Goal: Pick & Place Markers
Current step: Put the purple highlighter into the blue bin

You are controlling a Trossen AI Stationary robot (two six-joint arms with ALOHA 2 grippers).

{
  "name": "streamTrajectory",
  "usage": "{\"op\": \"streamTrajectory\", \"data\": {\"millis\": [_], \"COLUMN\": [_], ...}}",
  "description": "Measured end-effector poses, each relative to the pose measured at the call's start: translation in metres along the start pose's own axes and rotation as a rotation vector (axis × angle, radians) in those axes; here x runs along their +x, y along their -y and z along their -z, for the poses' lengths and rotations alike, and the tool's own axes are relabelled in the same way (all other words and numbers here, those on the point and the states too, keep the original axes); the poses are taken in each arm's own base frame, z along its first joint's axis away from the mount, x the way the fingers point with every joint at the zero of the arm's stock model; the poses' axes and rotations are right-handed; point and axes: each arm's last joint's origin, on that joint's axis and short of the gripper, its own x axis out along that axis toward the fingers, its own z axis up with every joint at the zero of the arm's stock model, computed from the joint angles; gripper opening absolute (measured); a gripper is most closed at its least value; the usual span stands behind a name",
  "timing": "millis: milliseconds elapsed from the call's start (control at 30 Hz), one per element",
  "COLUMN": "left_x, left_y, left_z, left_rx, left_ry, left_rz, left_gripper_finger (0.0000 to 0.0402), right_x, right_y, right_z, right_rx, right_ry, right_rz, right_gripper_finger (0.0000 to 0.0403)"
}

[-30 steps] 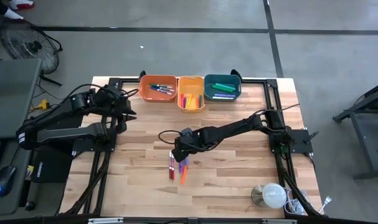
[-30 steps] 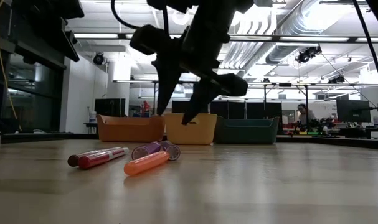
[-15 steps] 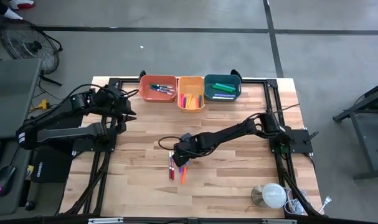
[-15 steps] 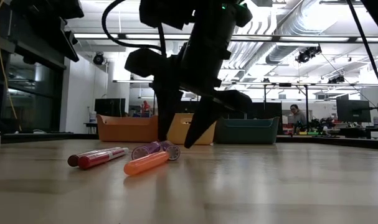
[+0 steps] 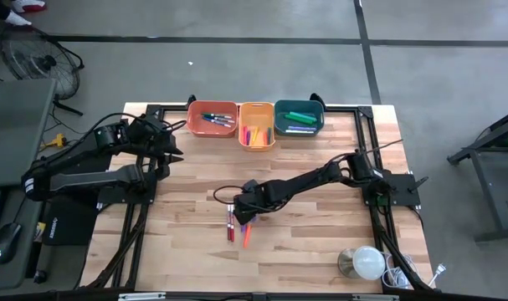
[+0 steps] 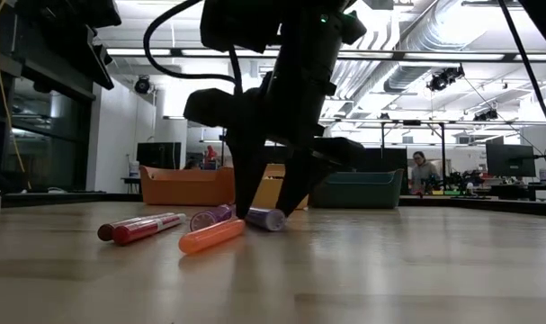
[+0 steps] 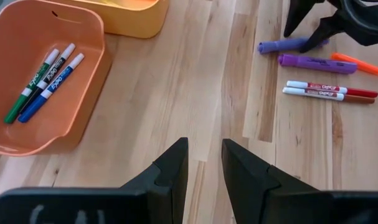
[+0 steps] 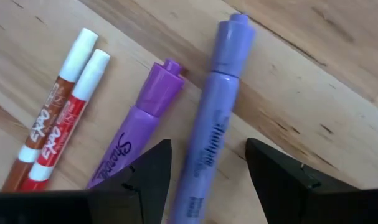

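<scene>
Overhead, the right gripper [image 5: 242, 209], fingers apart astride a purple marker [image 8: 208, 140], hides it.

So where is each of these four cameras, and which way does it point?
High view: above the table, looking straight down; both arms show.
Low view: at tabletop height, looking level across; the right gripper comes down from above.
Left wrist view: on the left arm, facing the orange bin; its own fingers show.
Right wrist view: on the right arm, close over the light purple marker, between its open fingers.
Shared: both wrist views show the two red markers.
</scene>
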Motion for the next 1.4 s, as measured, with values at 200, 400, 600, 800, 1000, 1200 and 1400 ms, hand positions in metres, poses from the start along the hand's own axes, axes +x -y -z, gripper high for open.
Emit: {"op": "streamTrajectory", "data": {"millis": [200,400,600,800,1000,1200,1400], "left_x": [0.0,0.0,0.0,0.0,0.0,0.0,0.0], "left_y": [0.0,0.0,0.0,0.0,0.0,0.0,0.0], "left_z": [0.001,0.001,0.001,0.001,0.001,0.001,0.001], "left_rx": [-0.001,-0.001,-0.001,-0.001,-0.001,-0.001,-0.001], "left_ry": [-0.01,-0.009,-0.009,-0.009,-0.008,-0.008,-0.008], "left_rz": [0.001,0.001,-0.002,-0.002,-0.002,-0.002,-0.001], "left_gripper_finger": [0.0094,0.0094,0.0094,0.0094,0.0094,0.0094,0.0094], "right_x": [0.008,0.006,0.006,0.006,0.007,0.007,0.006], "right_y": [0.001,0.011,0.013,0.016,0.018,0.021,0.022], "right_z": [0.01,0.021,0.025,0.021,0.017,0.016,0.016], "right_rx": [-0.015,0.034,0.061,0.08,0.091,0.063,0.012], "right_ry": [-0.001,-0.091,-0.149,-0.201,-0.229,-0.229,-0.228], "right_rz": [0.053,0.171,0.188,0.179,0.174,0.199,0.207], "right_gripper_finger": [0.0197,0.0196,0.0196,0.0196,0.0181,0.0116,0.0056]}}
